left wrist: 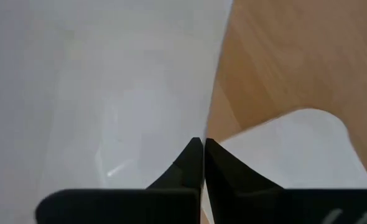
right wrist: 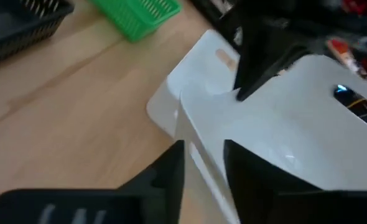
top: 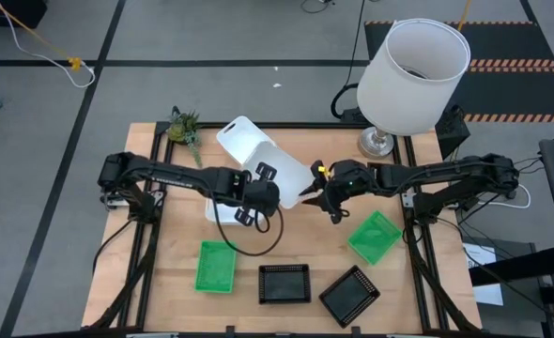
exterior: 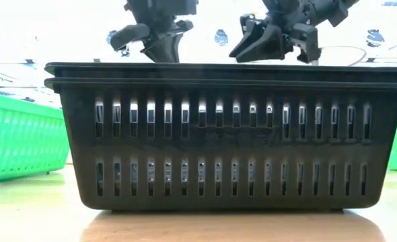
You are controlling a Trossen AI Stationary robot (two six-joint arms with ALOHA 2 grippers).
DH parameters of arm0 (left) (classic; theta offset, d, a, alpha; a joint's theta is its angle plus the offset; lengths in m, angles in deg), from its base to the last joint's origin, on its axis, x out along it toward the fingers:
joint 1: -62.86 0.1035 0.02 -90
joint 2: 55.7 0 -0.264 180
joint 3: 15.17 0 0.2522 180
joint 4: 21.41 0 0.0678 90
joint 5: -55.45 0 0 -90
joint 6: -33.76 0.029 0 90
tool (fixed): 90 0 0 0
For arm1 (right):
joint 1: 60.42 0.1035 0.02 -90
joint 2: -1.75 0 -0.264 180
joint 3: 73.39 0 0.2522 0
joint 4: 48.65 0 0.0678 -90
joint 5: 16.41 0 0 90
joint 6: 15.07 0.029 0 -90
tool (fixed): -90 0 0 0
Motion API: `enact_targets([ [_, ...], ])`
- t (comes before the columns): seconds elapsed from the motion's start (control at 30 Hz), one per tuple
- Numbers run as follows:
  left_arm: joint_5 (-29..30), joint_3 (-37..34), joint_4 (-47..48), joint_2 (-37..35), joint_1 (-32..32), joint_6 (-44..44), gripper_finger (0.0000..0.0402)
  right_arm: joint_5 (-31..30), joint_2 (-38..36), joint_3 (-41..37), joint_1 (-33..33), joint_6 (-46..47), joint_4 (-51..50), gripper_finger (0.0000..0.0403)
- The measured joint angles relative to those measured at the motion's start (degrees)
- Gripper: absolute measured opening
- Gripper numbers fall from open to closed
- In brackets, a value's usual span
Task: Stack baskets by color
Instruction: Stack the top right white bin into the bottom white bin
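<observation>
your left end effector (top: pixel 258 194) pinches the tilted white basket (top: pixel 258 150) near the worktop's back edge; the right end effector (top: pixel 319 195) stands partly open, so the basket may swing or slip.

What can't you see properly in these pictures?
- Low view: the black basket fills the frame and hides the table behind it.
- High view: the left gripper covers part of the white baskets, so their number is unclear.
- Left wrist view: the left part looks blurry white, too close.
</observation>
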Motion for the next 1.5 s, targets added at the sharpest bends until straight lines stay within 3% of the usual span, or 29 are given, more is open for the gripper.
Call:
enact_targets([
  [0.13,3.2,0.0,1.6,-0.1,-0.9,-7.2,0.0005,-3.1,-0.7,-0.1,1.7,4.2,4.5,0.0162],
  [0.23,5.3,0.0,3.6,-0.4,-2.0,-12.5,0.0004,-9.1,-2.5,-0.1,3.6,7.2,7.1,0.0196],
  [0.43,5.1,-0.1,7.2,-3.5,-4.5,-21.0,0.0005,-16.5,-8.3,-0.1,5.9,9.7,6.3,0.0228],
  [0.63,5.1,-0.1,10.1,-8.2,-7.9,-29.6,0.0005,-16.7,-13.8,-0.1,5.9,13.0,1.7,0.0226],
  [0.83,5.4,-0.2,14.2,-10.7,-12.3,-35.2,0.0005,-22.4,-17.0,-0.1,5.7,15.3,-3.3,0.0212],
  [1.0,5.3,-0.5,16.9,-10.5,-15.0,-40.2,0.0003,-23.6,-18.5,-0.1,5.7,17.5,-8.2,0.0208],
  [1.33,3.9,-8.2,14.5,-10.5,-15.1,-44.2,0.0007,-23.6,-19.2,-0.2,5.7,19.3,-10.0,0.0208],
  [1.5,0.2,-10.1,10.9,-10.5,-13.5,-43.4,0.0004,-23.6,-19.2,-0.2,5.7,19.3,-9.9,0.0208],
])
